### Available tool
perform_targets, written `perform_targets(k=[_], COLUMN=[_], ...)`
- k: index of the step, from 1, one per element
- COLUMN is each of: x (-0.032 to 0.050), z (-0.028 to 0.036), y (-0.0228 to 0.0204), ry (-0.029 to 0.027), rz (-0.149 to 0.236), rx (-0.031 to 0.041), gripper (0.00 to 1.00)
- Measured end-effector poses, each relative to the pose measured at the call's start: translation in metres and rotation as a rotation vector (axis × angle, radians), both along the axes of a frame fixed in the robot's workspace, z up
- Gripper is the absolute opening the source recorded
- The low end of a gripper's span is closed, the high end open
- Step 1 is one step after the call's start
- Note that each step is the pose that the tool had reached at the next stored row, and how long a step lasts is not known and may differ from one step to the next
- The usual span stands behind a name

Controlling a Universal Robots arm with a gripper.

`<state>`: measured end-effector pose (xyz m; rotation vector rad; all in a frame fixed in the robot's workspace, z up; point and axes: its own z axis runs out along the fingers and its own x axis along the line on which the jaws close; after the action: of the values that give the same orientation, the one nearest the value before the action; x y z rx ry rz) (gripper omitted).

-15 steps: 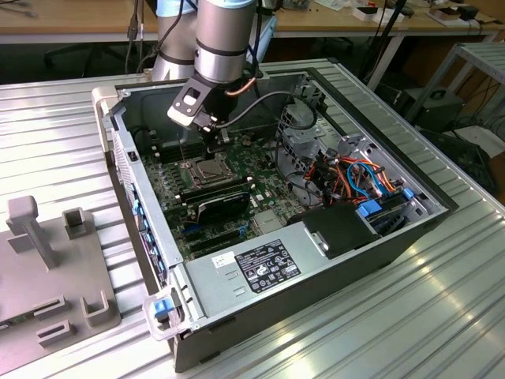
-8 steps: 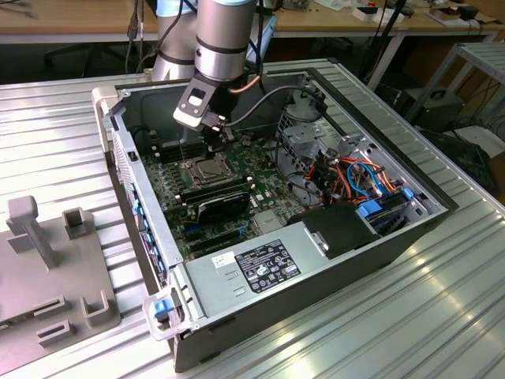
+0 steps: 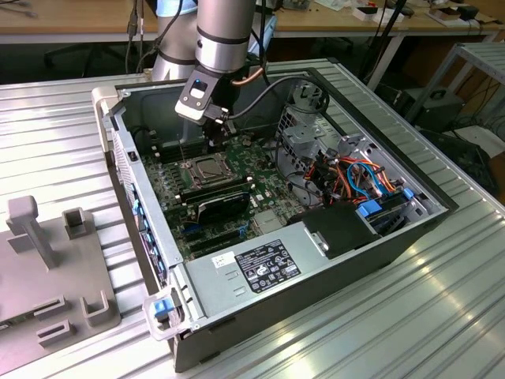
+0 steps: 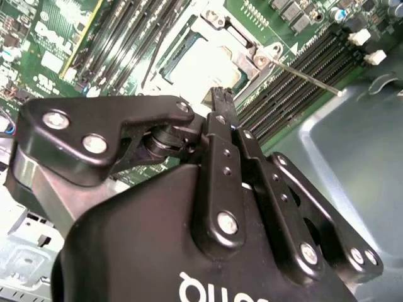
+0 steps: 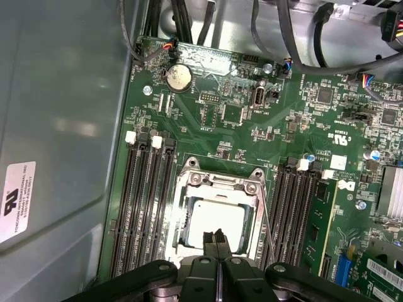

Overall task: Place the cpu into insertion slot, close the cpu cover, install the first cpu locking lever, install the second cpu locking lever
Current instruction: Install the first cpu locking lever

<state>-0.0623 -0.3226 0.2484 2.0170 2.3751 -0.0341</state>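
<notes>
Silvery cpu (image 5: 217, 217) is seated in the insertion slot (image 5: 184, 221); gripper (image 5: 217, 236) fingers are pressed together, nothing held, just above it.

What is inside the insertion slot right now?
The cpu lies in the insertion slot, its silvery top showing through the cpu cover window. The shut pincer hides one edge of it, and the contacts beneath the chip are covered.

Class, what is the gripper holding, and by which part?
Nothing is held: the gripper is shut and empty, poised over the cpu.
</notes>
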Motion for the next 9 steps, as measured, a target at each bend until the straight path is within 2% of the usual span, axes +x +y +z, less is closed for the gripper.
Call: perform_targets(k=[9], x=[0.0000], z=[0.0000], y=[0.0000], ry=[0.0001], rz=[0.001], rx=[0.0006], gripper=[0.11])
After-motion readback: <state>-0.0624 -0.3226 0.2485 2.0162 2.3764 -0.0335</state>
